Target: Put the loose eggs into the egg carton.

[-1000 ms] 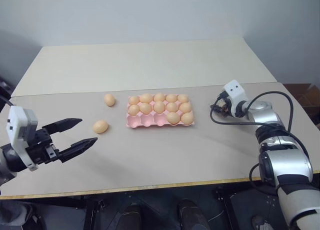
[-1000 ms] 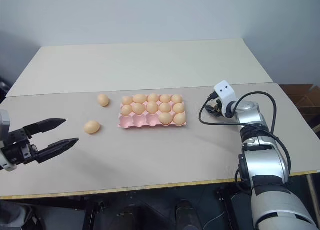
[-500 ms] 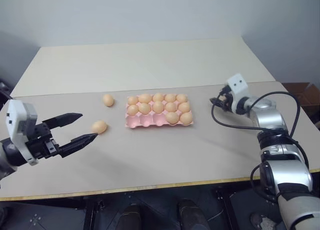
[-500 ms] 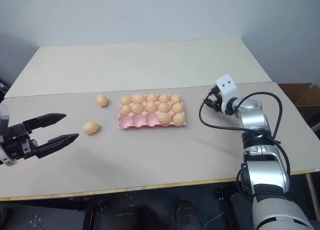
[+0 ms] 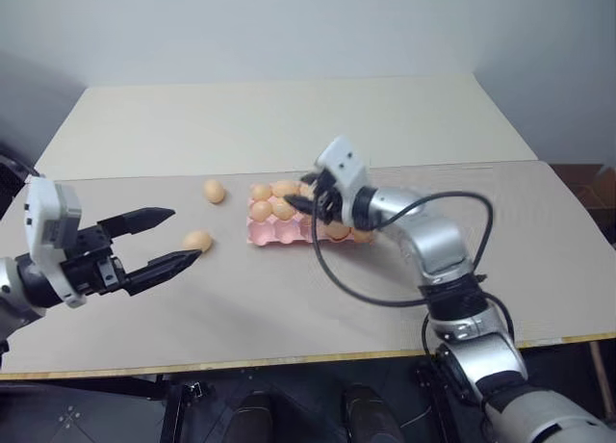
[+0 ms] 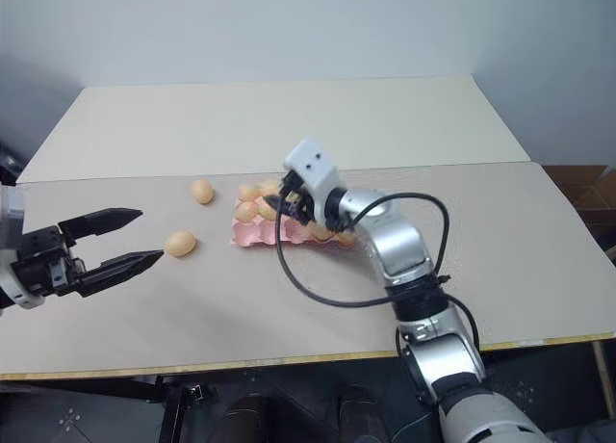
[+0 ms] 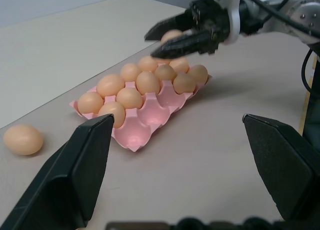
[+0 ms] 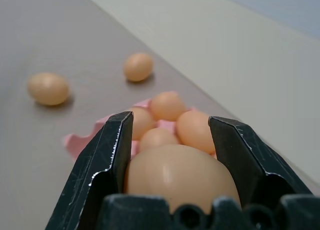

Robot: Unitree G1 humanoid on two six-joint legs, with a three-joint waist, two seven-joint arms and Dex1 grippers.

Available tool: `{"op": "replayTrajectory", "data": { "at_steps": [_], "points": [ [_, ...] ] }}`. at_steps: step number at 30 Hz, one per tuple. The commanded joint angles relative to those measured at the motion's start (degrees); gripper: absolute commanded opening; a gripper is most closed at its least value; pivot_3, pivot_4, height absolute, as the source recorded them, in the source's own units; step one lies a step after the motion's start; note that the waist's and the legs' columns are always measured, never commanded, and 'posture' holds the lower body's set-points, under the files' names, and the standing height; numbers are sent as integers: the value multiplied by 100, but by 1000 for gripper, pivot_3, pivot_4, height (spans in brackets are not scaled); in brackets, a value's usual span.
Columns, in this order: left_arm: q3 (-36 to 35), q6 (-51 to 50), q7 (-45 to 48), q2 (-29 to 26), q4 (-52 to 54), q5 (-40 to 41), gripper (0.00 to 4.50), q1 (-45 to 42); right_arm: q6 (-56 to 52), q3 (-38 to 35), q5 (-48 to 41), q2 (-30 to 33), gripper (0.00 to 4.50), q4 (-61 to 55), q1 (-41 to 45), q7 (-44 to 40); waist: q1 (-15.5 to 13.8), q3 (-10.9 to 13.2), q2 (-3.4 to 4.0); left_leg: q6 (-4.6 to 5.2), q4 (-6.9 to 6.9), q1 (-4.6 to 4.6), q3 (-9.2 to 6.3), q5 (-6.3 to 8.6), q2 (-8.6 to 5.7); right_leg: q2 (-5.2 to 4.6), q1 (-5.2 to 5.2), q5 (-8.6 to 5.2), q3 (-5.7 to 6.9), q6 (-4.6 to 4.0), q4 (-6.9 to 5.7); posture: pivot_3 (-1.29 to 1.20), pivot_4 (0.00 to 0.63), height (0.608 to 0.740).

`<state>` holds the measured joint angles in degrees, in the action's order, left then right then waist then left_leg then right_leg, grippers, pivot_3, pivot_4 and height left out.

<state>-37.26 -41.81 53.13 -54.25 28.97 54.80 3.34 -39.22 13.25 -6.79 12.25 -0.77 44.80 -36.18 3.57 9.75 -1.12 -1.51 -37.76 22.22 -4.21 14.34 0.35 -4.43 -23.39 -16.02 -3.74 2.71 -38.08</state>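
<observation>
1. Above the egg carton, your right gripper pinches one egg between its fingers
2. Left of the carton, two loose eggs lie apart on the table, one beside the far row
3. Further left of the carton, your left gripper hangs spread wide, empty, near the closer egg
</observation>
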Motion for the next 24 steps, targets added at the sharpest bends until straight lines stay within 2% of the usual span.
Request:
{"op": "replayTrajectory", "data": {
  "at_steps": [1,7,12,15,20,24],
  "points": [
    [-120,-3,78,-100,18,88,4500,-17,34,162,110,-135,2728,-204,-114,232,9,0,0,0,0,-1,0,0,1,1,0,0,0,0,-1,0,150,740],
    [-90,0,111,-108,-8,60,4500,-33,117,84,134,-244,4477,-91,-14,397,42,0,-1,0,0,-1,0,0,2,4,-4,0,-1,0,-3,0,150,740],
    [-9,16,88,-83,-2,39,4500,-82,-5,-293,-66,-173,4477,-424,75,500,39,0,-1,0,1,1,0,0,2,4,-8,0,-1,0,-4,0,150,740],
    [-16,40,151,-113,-51,-41,4500,-47,-365,-781,-514,356,4477,-1204,-45,105,-4,0,0,0,1,9,-1,0,0,1,-11,0,0,0,-2,0,150,740],
    [-82,278,420,-194,-298,-438,4500,120,-562,-1654,-1433,1786,4477,-2226,-696,-994,-77,0,-1,1,1,8,-2,1,-1,0,-7,0,4,0,4,0,150,740],
    [-249,374,657,-250,-495,-616,4500,289,-364,-2435,-2018,2860,4477,-2502,-1572,-1841,-104,1,-2,2,0,1,2,1,0,1,5,0,5,1,8,0,150,740]
  ]
}}
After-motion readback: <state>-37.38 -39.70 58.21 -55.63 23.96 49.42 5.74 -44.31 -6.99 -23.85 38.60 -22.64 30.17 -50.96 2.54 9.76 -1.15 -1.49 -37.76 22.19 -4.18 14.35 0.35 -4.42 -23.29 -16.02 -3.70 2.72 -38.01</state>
